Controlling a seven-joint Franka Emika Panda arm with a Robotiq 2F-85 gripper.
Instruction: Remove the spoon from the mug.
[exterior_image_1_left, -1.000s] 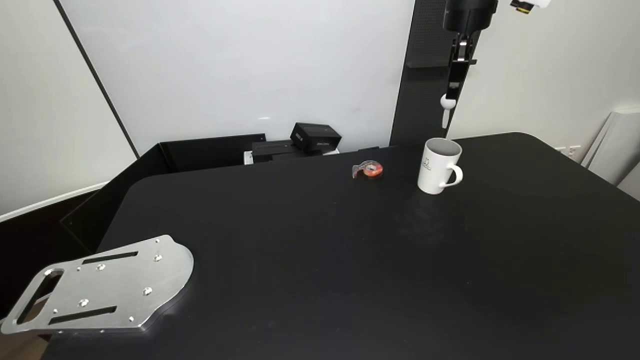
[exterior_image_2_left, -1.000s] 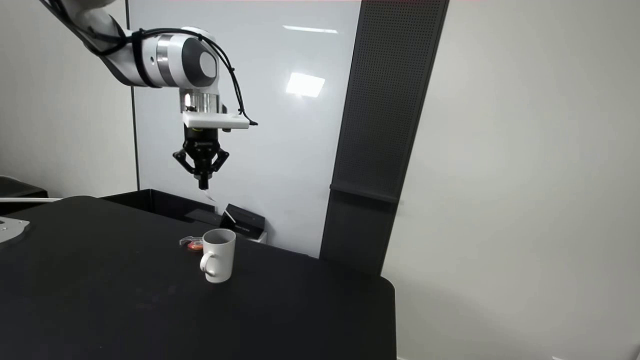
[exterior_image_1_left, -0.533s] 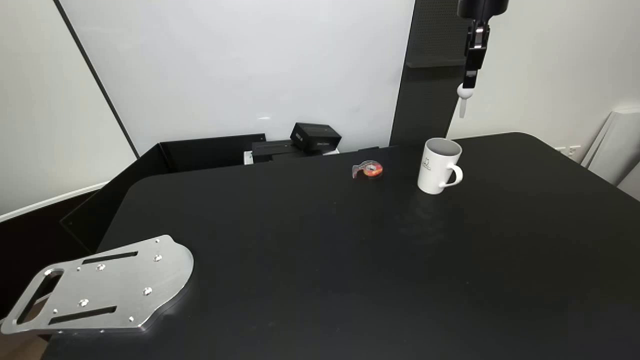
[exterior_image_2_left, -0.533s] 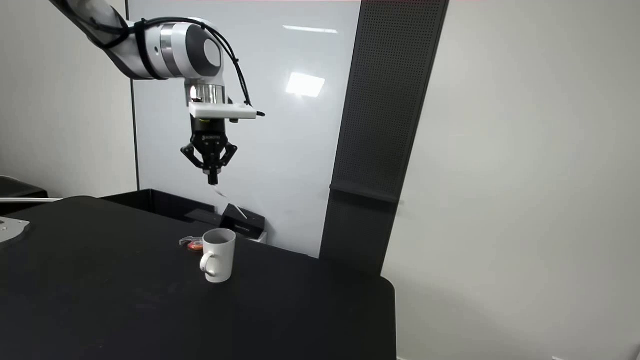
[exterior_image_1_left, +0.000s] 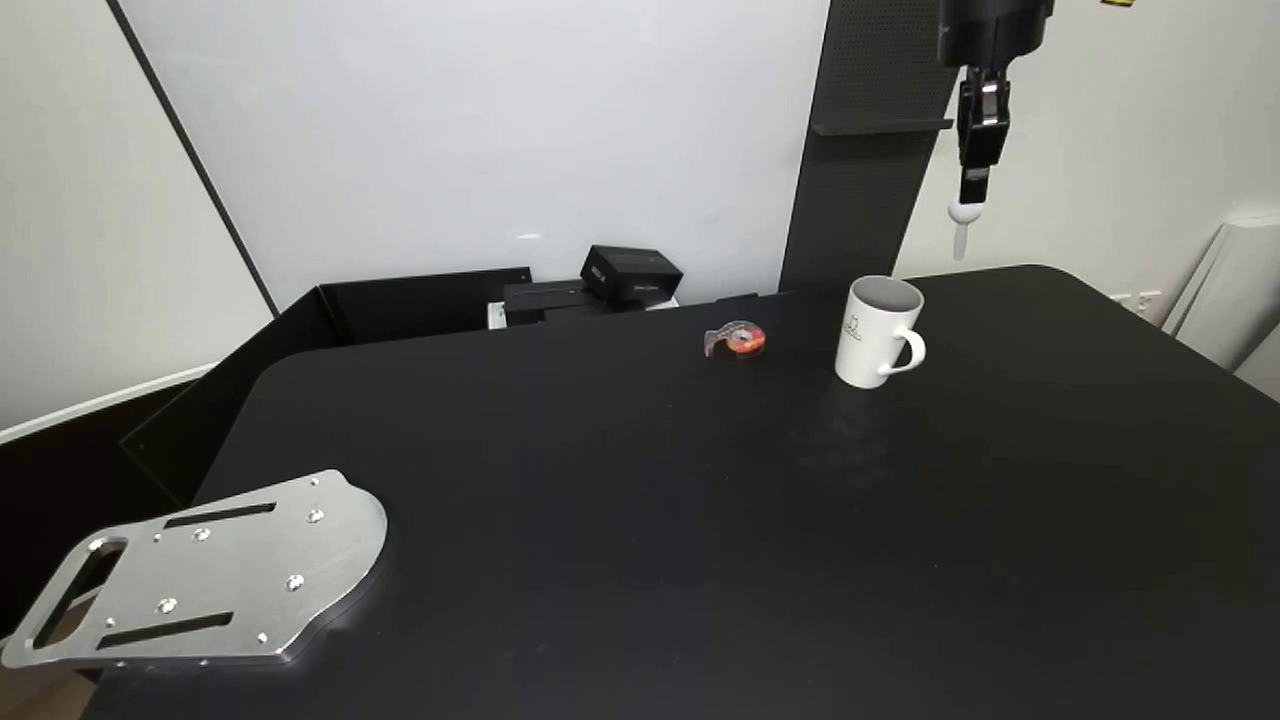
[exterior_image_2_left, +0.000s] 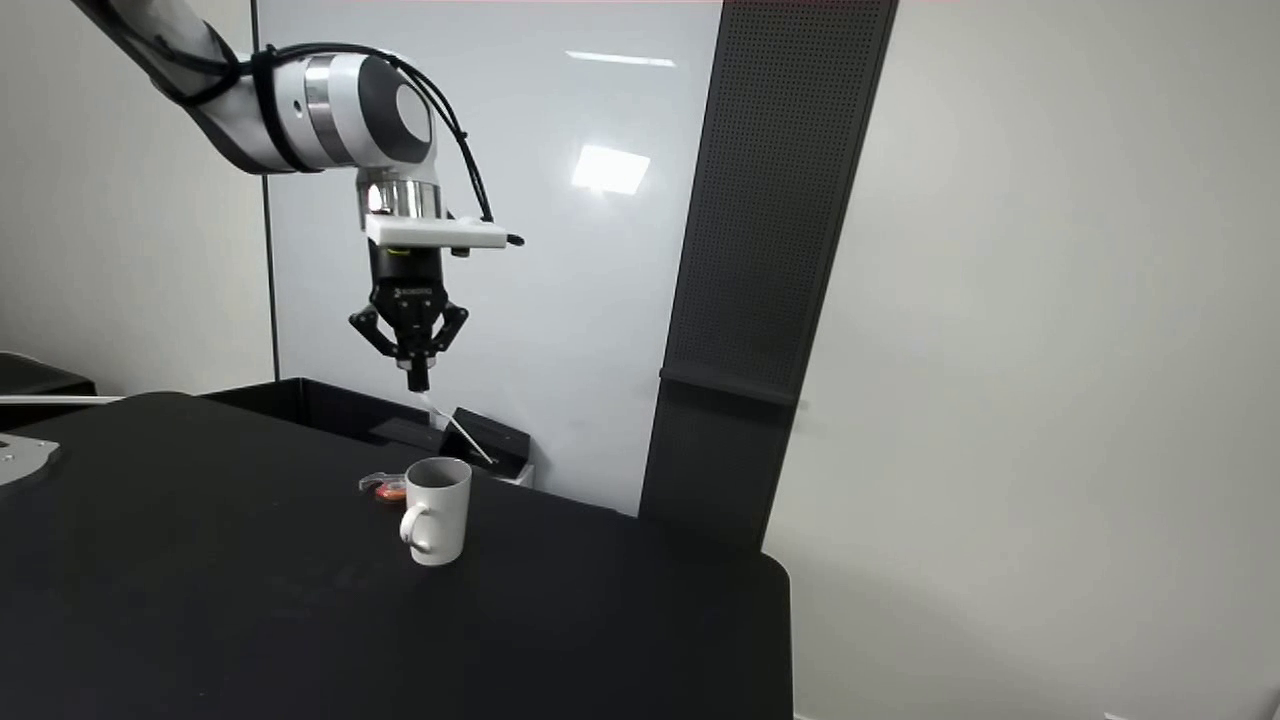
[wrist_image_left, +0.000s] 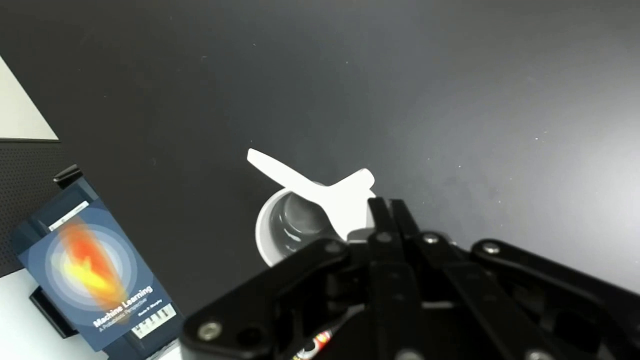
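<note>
The white mug (exterior_image_1_left: 866, 345) stands upright on the black table (exterior_image_1_left: 600, 550); it also shows in an exterior view (exterior_image_2_left: 450, 520) and in the wrist view (wrist_image_left: 263, 232). My gripper (exterior_image_1_left: 972, 192) is shut on the white spoon (exterior_image_1_left: 961, 232) near its bowl, with the spoon's handle hanging down. The spoon is out of the mug, in the air above table height. An exterior view shows the gripper (exterior_image_2_left: 418, 382) with the spoon (exterior_image_2_left: 462, 432) slanting down from it. In the wrist view the spoon (wrist_image_left: 287, 176) overlaps the mug below the fingertips (wrist_image_left: 390, 201); the exact grip point is partly hidden.
A red tape dispenser (exterior_image_1_left: 744, 340) lies near the mug, towards the back edge. A silver metal plate (exterior_image_1_left: 235, 575) lies at the table's corner. Black boxes (exterior_image_1_left: 632, 273) sit beyond the back edge. A blue book-like cover (wrist_image_left: 95, 275) shows in the wrist view.
My gripper has carried the spoon sideways, to the right in an exterior view. It rose a little, then came down slightly. The mug has not moved.
</note>
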